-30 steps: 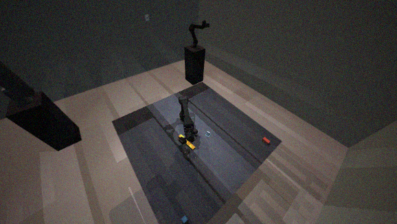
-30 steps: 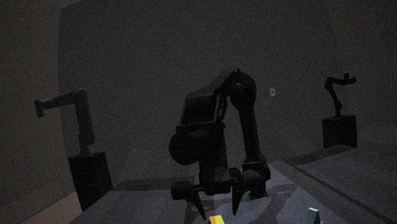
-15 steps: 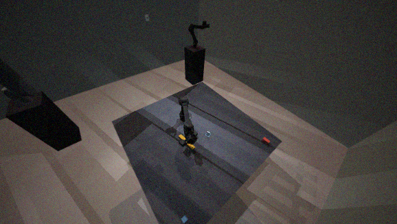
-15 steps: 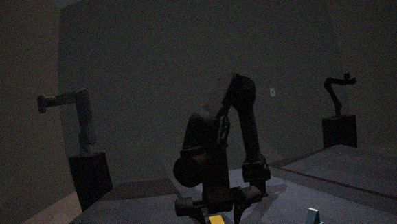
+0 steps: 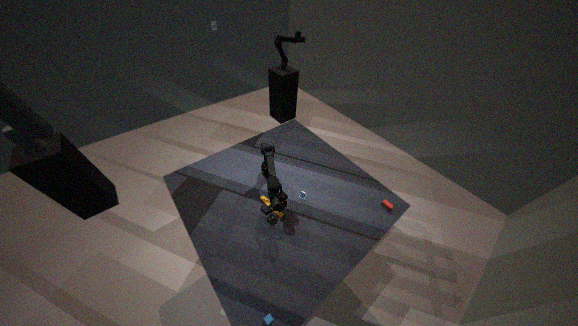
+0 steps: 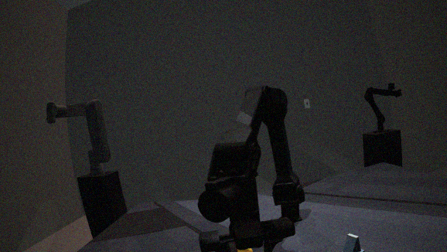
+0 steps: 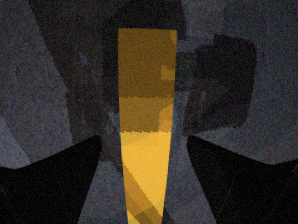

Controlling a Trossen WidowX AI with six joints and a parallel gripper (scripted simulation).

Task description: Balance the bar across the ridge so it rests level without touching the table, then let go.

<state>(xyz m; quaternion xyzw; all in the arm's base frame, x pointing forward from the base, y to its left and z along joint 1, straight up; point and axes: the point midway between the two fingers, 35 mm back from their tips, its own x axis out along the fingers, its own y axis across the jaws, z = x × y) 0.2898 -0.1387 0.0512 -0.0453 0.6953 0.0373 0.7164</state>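
Hand (image 7: 148, 183) of the single arm, open: its two dark fingers stand apart at the lower left (image 7: 47, 189) and lower right of the wrist view, with the bar (image 7: 145, 132) lying between them, and whether either finger touches it cannot be told. Bar: a long, flat-faced, straight-edged slab of yellow-orange, running lengthwise away from the wrist camera, its far half dulled by shadow and its near half brighter, crossed by angular darker patches. It lies on the table (image 5: 320, 192), a smooth grey-blue surface streaked with hard-edged shadow bands. From the top, left to right: the bar's yellow ends (image 5: 265, 200) show either side of the lowered hand (image 5: 273, 216); a small pale ridge (image 5: 302, 195) stands well apart to the right; a red block (image 5: 387, 204) lies near the table's right corner. A blue block (image 5: 269, 318) sits at the near edge.
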